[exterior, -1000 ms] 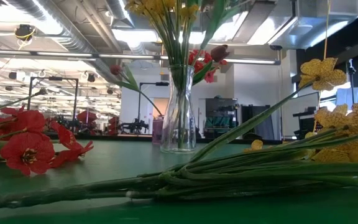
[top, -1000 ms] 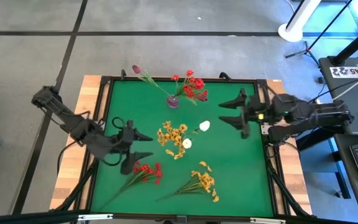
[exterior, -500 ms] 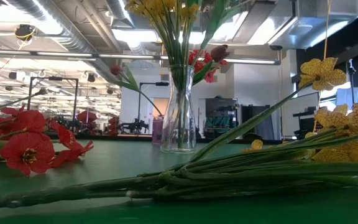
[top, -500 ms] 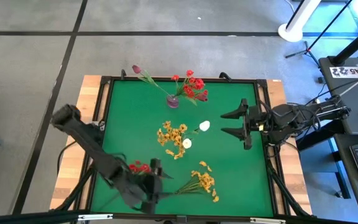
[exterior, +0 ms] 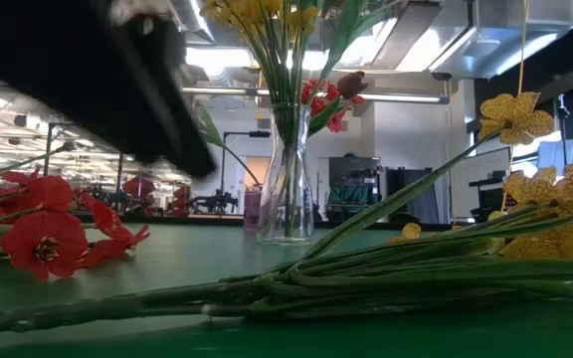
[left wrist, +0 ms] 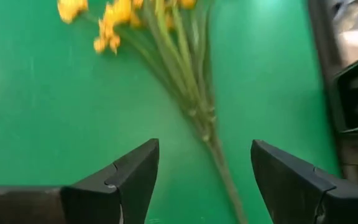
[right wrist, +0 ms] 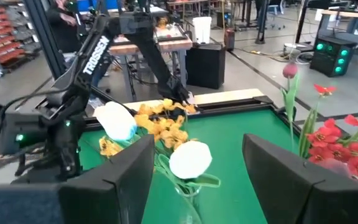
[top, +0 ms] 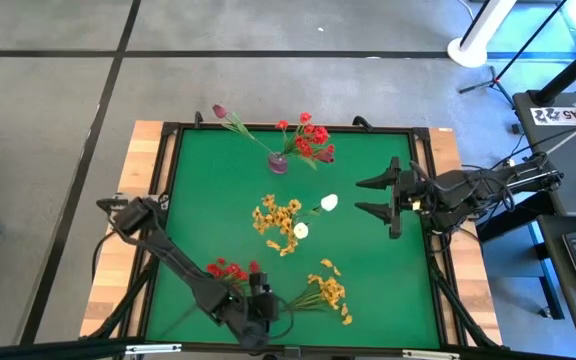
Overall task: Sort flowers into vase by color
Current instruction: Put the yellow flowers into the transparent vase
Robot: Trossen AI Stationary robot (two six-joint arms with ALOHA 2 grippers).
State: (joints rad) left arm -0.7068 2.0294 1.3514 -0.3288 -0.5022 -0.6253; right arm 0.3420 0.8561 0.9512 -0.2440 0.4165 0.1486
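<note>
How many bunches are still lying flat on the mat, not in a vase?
2: a red bunch near the front left, partly under the left arm, and a yellow bunch front centre, its stems between the open left gripper.

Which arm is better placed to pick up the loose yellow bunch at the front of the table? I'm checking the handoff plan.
Probably the left. The left gripper hangs open right over the yellow bunch's stems. The right gripper waits open near the right edge, facing the white buds.

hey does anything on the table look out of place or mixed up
Yes. The middle vase holds yellow flowers together with two white tulip buds, so colours are mixed there. The far vase likewise pairs red flowers with a dark maroon bud.
</note>
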